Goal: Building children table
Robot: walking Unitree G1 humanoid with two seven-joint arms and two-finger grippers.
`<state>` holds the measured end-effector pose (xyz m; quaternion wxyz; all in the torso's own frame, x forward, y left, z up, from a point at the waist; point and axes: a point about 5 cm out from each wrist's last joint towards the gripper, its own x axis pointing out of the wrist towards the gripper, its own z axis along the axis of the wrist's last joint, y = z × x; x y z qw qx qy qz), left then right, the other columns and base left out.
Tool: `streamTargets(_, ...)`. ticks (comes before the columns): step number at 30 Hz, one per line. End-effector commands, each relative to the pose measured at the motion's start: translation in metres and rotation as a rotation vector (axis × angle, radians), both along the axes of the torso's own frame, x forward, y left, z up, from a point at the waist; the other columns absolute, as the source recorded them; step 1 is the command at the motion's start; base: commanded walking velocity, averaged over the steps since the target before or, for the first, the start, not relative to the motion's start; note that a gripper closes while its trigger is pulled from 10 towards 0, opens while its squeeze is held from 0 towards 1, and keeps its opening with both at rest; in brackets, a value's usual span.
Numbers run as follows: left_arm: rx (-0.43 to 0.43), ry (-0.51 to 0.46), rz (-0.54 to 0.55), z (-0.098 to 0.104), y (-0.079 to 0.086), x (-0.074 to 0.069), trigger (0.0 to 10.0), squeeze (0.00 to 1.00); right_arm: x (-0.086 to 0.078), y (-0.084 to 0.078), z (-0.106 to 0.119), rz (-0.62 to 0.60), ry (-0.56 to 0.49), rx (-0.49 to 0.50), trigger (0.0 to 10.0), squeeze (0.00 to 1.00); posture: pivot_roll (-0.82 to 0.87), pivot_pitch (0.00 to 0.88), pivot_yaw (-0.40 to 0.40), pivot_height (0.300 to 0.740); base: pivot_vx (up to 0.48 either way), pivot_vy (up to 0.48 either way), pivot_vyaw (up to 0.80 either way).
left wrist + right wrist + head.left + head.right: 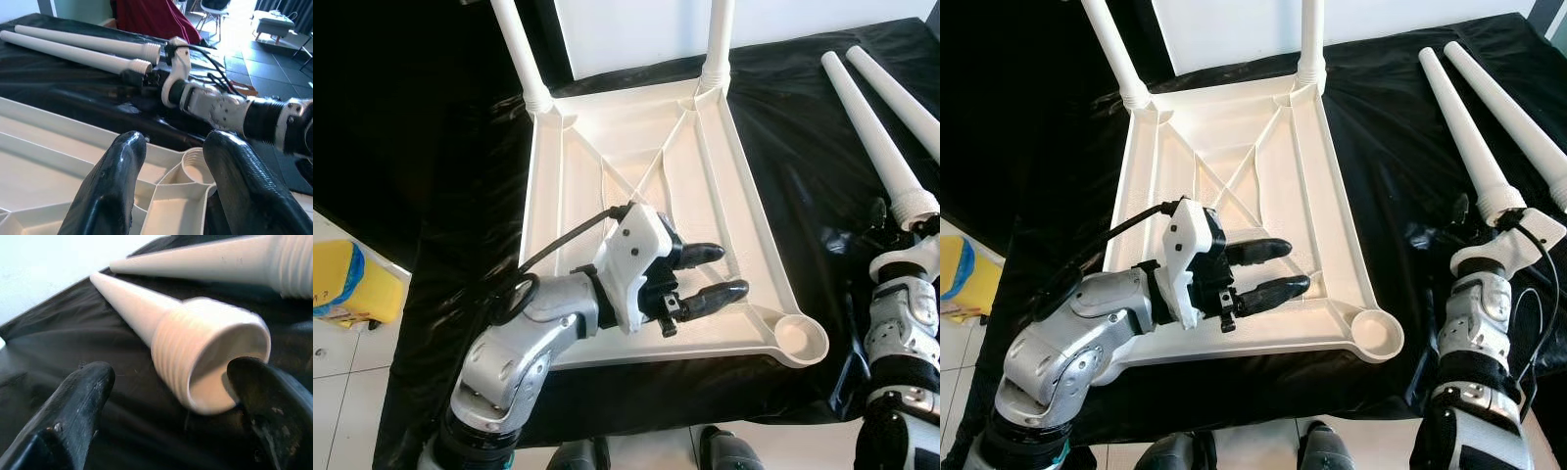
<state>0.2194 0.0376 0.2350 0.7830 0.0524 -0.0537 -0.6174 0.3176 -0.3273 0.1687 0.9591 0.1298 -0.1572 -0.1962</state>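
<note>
Landmark: the upturned white tabletop [607, 137]. Its ribbed underside lies open above, except where the left gripper [715, 272] hovers. Two screwed-in legs [717, 44] block its far corners. The near right socket [800, 338] is unobstructed. Right of it, two loose legs [876, 137] cross the black sheet [793, 147].

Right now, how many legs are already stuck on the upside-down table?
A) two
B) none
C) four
A: two legs stand in the far corners of the table top, and two loose legs lie on the black cloth.
</note>
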Motion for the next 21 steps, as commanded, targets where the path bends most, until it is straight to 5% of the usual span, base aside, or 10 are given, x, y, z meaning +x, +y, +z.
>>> streamTargets(1,0.022,-0.002,-0.131,0.000,-0.001,-0.012,10.0,0.00,0.001,0.003,-0.008,0.026,0.030,0.011,10.0,0.00,0.10,0.214,0.136,0.740,0.000,0.000,0.00)
streamTargets(8,0.045,0.005,-0.131,-0.002,-0.001,-0.014,10.0,0.00,0.019,0.015,0.001,0.185,0.074,-0.031,10.0,0.00,0.10,0.221,0.133,0.740,0.000,0.000,0.00)
streamTargets(9,0.046,0.004,-0.126,-0.001,-0.001,-0.014,10.0,0.00,0.022,0.017,0.001,0.207,0.082,-0.044,4.9,0.00,0.10,0.221,0.131,0.740,0.000,0.000,0.00)
streamTargets(11,0.047,0.004,-0.123,-0.001,-0.001,-0.014,10.0,0.00,0.024,0.019,0.002,0.220,0.088,-0.053,4.9,0.00,0.10,0.221,0.131,0.740,0.000,0.000,0.00)
streamTargets(12,0.048,0.003,-0.120,-0.001,-0.001,-0.014,10.0,0.00,0.025,0.020,0.003,0.224,0.090,-0.063,3.5,0.00,0.10,0.221,0.129,0.740,0.000,0.000,0.00)
streamTargets(13,0.048,0.002,-0.117,-0.002,-0.001,-0.014,10.0,0.00,0.026,0.019,0.003,0.222,0.096,-0.062,0.4,0.00,0.10,0.220,0.127,0.740,0.000,0.000,0.00)
streamTargets(21,0.051,0.003,-0.108,-0.002,-0.001,-0.014,10.0,0.00,0.029,0.018,0.002,0.236,0.107,-0.059,0.0,0.00,0.11,0.220,0.124,0.740,0.000,0.000,0.00)
